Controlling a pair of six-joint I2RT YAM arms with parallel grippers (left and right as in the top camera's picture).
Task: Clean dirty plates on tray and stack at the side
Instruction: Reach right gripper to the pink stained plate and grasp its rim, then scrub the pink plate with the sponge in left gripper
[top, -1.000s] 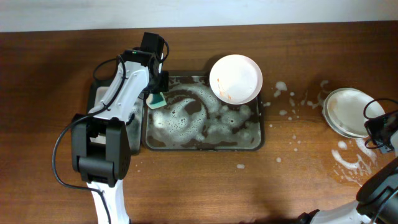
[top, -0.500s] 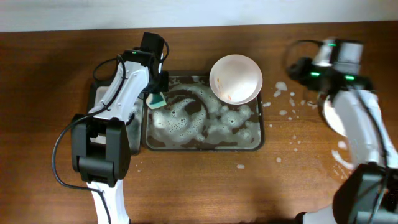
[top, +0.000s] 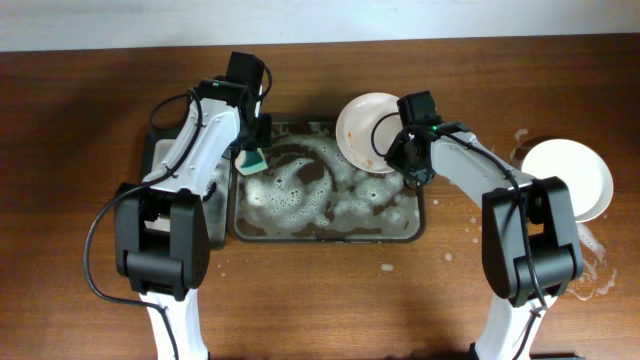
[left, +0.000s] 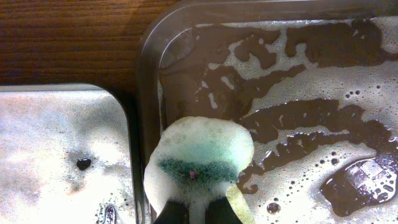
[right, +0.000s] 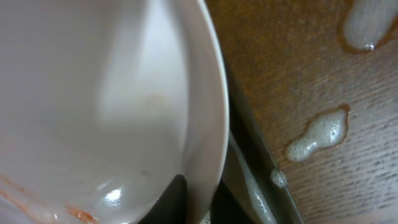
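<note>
A white plate (top: 368, 128) with orange sauce streaks rests tilted on the back right corner of the soapy dark tray (top: 326, 232). My right gripper (top: 405, 158) is shut on this plate's right rim; in the right wrist view the rim (right: 208, 124) sits between the fingers (right: 198, 202). My left gripper (top: 252, 152) is shut on a green sponge (left: 202, 165) covered in foam, over the tray's back left corner (left: 149, 56). A stack of clean white plates (top: 568, 178) sits on the wood at the far right.
A smaller metal tray (left: 56, 155) lies left of the big tray, wet with foam. Soap foam spatters (top: 575, 262) dot the tabletop around the stack and right of the tray (right: 320, 134).
My right arm has swung from the stack at the far right across to the tray and closed on the dirty plate's rim. The left arm has stayed put.
</note>
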